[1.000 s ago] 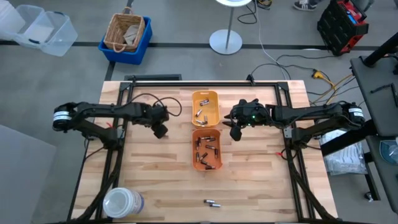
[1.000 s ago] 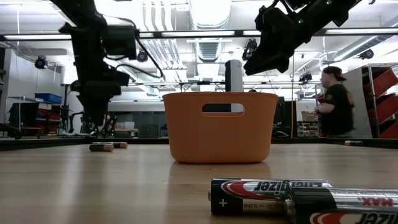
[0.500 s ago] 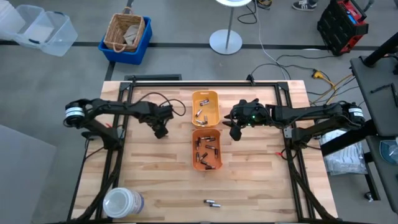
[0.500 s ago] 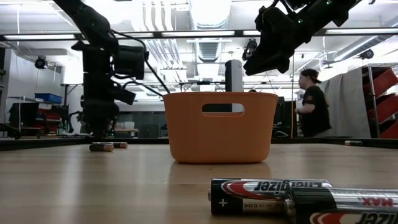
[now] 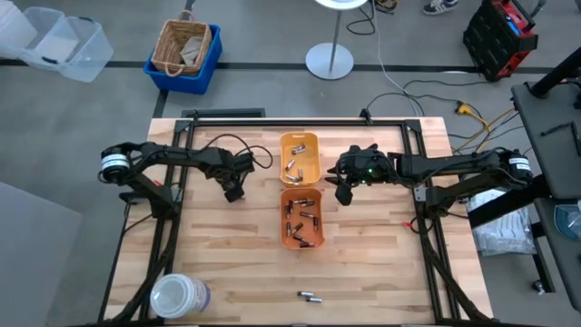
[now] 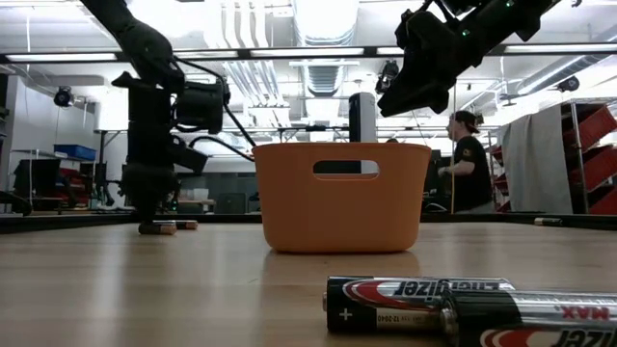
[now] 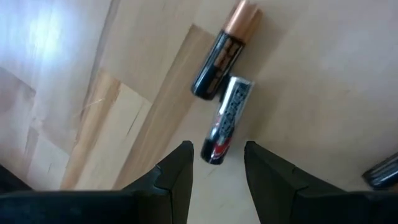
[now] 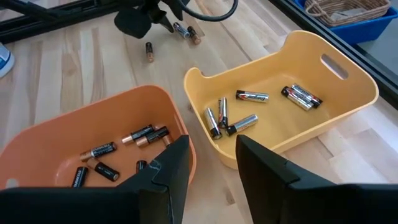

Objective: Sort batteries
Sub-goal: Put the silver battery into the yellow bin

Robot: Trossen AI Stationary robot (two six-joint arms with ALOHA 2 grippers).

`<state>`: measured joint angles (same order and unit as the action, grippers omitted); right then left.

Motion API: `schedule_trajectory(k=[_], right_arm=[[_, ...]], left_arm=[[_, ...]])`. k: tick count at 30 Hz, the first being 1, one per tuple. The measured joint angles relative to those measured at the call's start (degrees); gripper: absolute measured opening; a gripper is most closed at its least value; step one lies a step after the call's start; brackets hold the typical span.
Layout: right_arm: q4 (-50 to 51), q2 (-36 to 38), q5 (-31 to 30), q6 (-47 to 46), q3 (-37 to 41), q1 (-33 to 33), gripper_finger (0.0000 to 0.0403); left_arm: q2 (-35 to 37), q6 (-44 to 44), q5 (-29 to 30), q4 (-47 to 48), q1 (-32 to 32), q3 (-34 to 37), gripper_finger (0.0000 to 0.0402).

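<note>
Two batteries lie side by side on the wood left of the trays: a black copper-topped one (image 7: 222, 51) and a silver, black and red one (image 7: 227, 115). My left gripper (image 7: 217, 154) (image 5: 234, 193) hangs open over them, pointing down, its fingertips on either side of the silver battery's near end without touching it. My right gripper (image 8: 211, 152) (image 5: 342, 193) hovers open, with nothing between its fingers, just right of where the yellow tray (image 5: 311, 145) and orange tray (image 5: 316, 238) meet. Both trays hold several batteries.
Two more batteries (image 5: 310, 296) lie near the table's front edge, large in the low view (image 6: 416, 303). Another battery (image 8: 148, 51) lies alone on the wood near the left pair. A white-lidded jar (image 5: 178, 297) stands at the front left corner. A person (image 6: 466, 172) moves in the room behind.
My left arm has swung its rear joints toward the table's right and turned its wrist, while its gripper stays over the two batteries left of the trays. My right gripper has kept still.
</note>
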<state>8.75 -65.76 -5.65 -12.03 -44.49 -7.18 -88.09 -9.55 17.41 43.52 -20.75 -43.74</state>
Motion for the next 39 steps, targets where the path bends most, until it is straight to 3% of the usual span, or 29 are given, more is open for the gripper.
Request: schedule_trajectory(k=[11, 22, 39], right_arm=[[0.0, 0.0, 0.0, 0.0, 0.0, 0.0, 0.0136], [0.0, 0.0, 0.0, 0.0, 0.0, 0.0, 0.0118], [0.0, 0.0, 0.0, 0.1, 0.0, 0.0, 0.0124]], left_arm=[[0.3, 6.0, -2.2, -3.4, -0.2, 2.9, 0.0124], [0.2, 6.5, -2.9, -3.7, -0.2, 3.4, 0.0119], [0.2, 6.3, -3.6, -3.7, -0.2, 3.5, 0.0117]])
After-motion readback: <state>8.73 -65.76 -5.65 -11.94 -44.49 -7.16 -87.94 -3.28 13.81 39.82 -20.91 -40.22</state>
